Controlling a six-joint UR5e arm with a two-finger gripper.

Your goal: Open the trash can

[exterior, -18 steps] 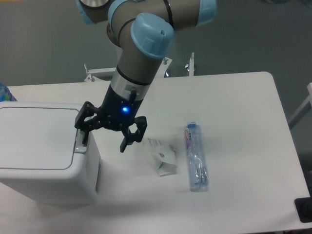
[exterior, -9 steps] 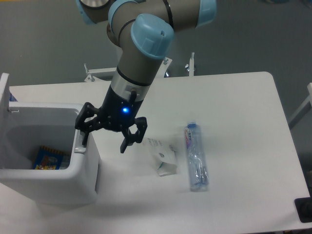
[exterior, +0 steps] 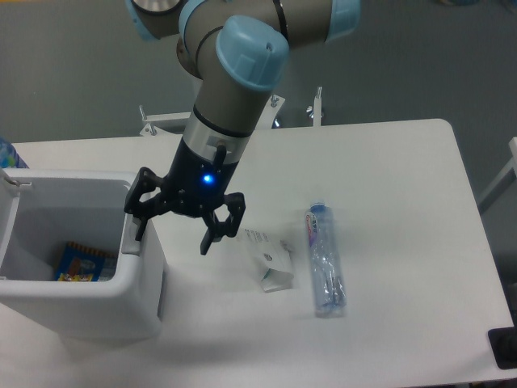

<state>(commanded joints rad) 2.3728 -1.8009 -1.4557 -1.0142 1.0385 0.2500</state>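
Note:
The trash can (exterior: 97,303) is a large white boxy bin at the table's left front. Its lid (exterior: 10,218) stands swung up at the far left edge, leaving the inside exposed with a blue and orange wrapper (exterior: 77,263) at the bottom. My gripper (exterior: 174,232) hangs at the bin's right rim, open, with nothing between its fingers. One black finger (exterior: 140,229) rests at the grey push tab (exterior: 129,241); the other finger (exterior: 212,234) hangs over the table to the right.
A small white carton (exterior: 271,263) lies just right of the gripper. Further right lies a clear plastic bottle (exterior: 325,260) on its side. The table's right edge is well beyond the bottle. A metal frame (exterior: 315,105) stands behind the table.
One second ago the lid lay flat and shut. It sprang up half a second ago and has swung further back. The gripper has barely moved.

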